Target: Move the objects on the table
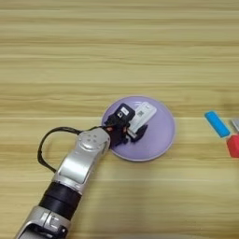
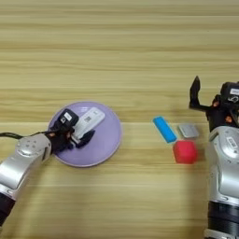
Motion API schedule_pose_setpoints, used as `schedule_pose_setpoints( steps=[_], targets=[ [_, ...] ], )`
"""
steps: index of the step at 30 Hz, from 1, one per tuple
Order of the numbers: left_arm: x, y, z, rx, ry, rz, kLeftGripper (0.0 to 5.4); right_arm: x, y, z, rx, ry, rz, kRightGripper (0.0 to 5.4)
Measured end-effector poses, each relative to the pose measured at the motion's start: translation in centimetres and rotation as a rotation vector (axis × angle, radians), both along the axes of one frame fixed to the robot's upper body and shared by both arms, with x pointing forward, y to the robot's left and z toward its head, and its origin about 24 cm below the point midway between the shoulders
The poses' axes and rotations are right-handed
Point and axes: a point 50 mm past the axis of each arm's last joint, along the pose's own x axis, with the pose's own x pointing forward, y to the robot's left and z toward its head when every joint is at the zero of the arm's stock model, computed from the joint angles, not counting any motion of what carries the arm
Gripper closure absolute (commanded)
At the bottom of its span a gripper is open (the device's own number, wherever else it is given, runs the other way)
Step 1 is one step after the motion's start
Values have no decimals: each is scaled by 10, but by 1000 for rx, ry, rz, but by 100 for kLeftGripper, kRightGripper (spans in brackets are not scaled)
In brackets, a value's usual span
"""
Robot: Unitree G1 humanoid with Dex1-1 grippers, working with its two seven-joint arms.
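Left gripper (image 1: 132, 127) was over the left half of the lilac plate (image 1: 158, 142), its black fingers (image 1: 138, 135) closing around the near end of the white bar (image 1: 144, 113), not yet grasping it. The bar lay over the plate's upper middle, inside the rim, touching the fingers at its lower-left end; whether it rested on the plate or was lifted slightly could not be told. Its long axis ran diagonally, the near end toward the table's front-left, the far end toward the back-right. A small printed label showed on its top face.

The plate sat near the middle of the table (image 1: 116, 46), somewhat toward the front edge.

Right gripper (image 2: 200, 100) was near the table's right edge, well apart from the plate. One black finger (image 2: 194, 91) stood upright and clearly apart from the gripper body, so it appeared released, holding nothing.

Just in front of the right gripper: a small grey piece (image 2: 188, 130), a blue bar (image 2: 165, 129) angled beside it, and the red cube (image 2: 185, 151) nearer the front edge. All three were close together, none touching the gripper.
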Motion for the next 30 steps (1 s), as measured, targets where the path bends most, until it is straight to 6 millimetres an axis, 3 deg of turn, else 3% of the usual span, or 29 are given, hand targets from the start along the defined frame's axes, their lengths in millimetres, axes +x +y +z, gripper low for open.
schedule_pose_setpoints(
  steps=[7, 30],
  targets=[
    [0, 0, 0, -12, 5, -5, 253, 0, 0, 1, -1, -4, 1, 0],
    [1, 9, 1, -73, 17, 28, 255, 0, 0, 1, 4, -3, 2, 0]
  ],
)
